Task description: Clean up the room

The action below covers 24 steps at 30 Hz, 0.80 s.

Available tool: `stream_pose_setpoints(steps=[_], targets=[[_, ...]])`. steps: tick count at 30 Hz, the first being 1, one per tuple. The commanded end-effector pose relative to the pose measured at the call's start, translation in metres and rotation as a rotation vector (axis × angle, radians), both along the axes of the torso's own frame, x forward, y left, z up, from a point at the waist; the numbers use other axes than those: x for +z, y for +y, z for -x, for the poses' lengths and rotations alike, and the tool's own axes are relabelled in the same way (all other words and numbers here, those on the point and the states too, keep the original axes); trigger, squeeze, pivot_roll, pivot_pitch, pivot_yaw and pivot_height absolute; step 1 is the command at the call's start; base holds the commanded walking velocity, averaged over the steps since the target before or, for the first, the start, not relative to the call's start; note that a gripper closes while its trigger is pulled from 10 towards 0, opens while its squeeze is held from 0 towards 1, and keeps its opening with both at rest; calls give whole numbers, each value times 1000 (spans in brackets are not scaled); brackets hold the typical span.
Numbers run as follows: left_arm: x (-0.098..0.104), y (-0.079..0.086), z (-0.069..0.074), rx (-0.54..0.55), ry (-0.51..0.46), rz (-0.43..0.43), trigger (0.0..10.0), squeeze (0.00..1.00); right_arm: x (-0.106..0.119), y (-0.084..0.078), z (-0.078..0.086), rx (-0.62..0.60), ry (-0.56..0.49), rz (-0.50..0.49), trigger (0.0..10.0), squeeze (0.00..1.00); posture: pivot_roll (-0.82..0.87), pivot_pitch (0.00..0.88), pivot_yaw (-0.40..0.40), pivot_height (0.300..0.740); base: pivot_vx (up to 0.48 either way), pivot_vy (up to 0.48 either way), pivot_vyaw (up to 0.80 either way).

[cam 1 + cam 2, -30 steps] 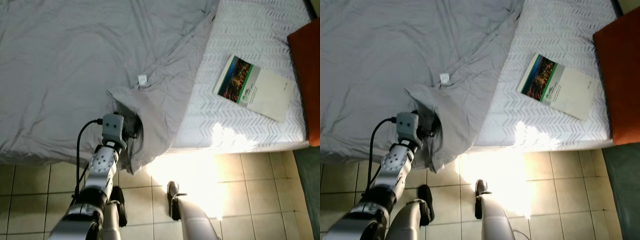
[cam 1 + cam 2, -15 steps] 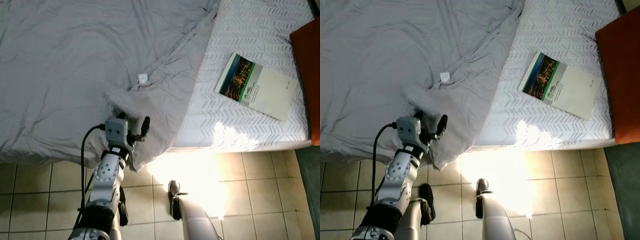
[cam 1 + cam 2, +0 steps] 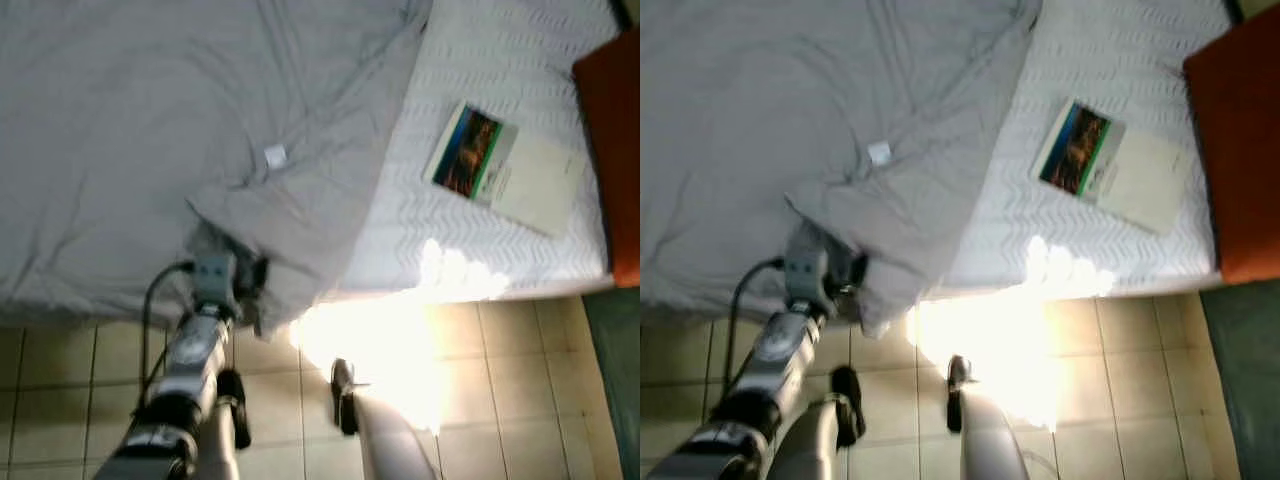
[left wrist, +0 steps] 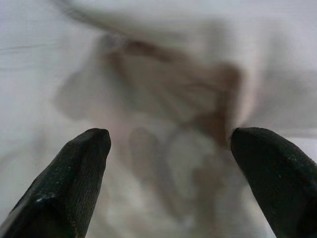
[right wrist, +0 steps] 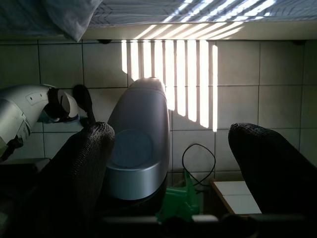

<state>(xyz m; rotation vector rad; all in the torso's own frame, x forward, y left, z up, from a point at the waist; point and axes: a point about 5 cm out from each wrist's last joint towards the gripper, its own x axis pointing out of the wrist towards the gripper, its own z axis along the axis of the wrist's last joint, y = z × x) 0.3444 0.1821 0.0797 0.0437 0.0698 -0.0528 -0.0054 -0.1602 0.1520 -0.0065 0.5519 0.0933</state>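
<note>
Head views: left gripper at the bed's front edge, pressed into the hanging corner of the grey sheet; book near the bed's right edge, long axis slanting toward the front-right corner.
Left wrist: fingers spread wide, blurred sheet folds between them, nothing clamped.
Right wrist: right gripper spread wide over the tiled floor, holding nothing.

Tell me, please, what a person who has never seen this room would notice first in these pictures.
Most striking is the big gray sheet, rumpled over most of the bed, with one corner hanging over the edge, where the left hand, fingers open, reaches into the folds. To the right, a book with a colorful cover lies on the bare white mattress, beside an orange cushion. A bright patch of sun falls on the tiled floor below.
</note>
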Motion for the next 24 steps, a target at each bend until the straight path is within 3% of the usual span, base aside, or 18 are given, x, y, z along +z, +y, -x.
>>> stream_pose_setpoints(steps=[1,4,5,6,12,13,14,15,16,17,19,20,21,23,24], targets=[[-24,-5,10,10,123,-8,10000,0,-4,-1,8,19,52,7,10000,0,-428,596,-128,740,0,0,0],[-26,-8,8,9,155,-6,9843,0,-4,-1,8,22,54,7,10000,0,-432,598,-129,740,0,0,0],[-27,-12,6,1,179,-19,5373,0,-3,-1,8,24,55,8,10000,0,-439,597,-132,740,0,0,0],[-27,-15,4,-3,191,-21,0,0,-3,-1,7,25,54,9,10000,0,-438,594,-131,740,0,0,0],[-20,-30,-3,-36,191,5,0,0,-3,-2,8,26,53,17,10000,0,-444,580,-131,740,0,0,0],[-7,-40,-11,-73,131,27,2784,0,-3,-2,8,24,52,21,10000,0,-433,593,-119,740,0,0,0],[-7,-40,-11,-73,131,27,2784,0,-3,-2,8,24,52,21,10000,0,-433,593,-119,740,0,0,0],[0,-44,-14,-96,91,36,4745,0,-3,-2,9,23,53,22,10000,0,-429,593,-120,740,0,0,0],[0,-44,-14,-96,91,36,4745,0,-3,-2,9,23,53,22,10000,0,-429,593,-120,740,0,0,0],[7,-46,-15,-116,42,30,10000,0,-5,-1,9,22,54,20,10000,0,-421,589,-111,740,0,0,0],[9,-44,-13,-127,-11,6,10000,0,-6,0,9,21,53,16,10000,0,-416,585,-106,740,0,0,0],[11,-43,-10,-128,-45,-10,10000,102,-6,0,9,19,51,14,10000,0,-408,579,-100,740,0,0,0],[13,-42,-7,-135,-79,-14,10000,1000,-6,1,9,17,51,12,10000,0,-406,578,-98,740,0,0,0],[16,-40,-4,-137,-118,-7,10000,1000,-7,1,9,17,51,10,10000,0,-405,576,-98,740,0,0,0],[24,-40,4,-143,-181,40,10000,1000,-7,1,10,17,52,8,10000,0,-402,576,-98,740,0,0,0]])
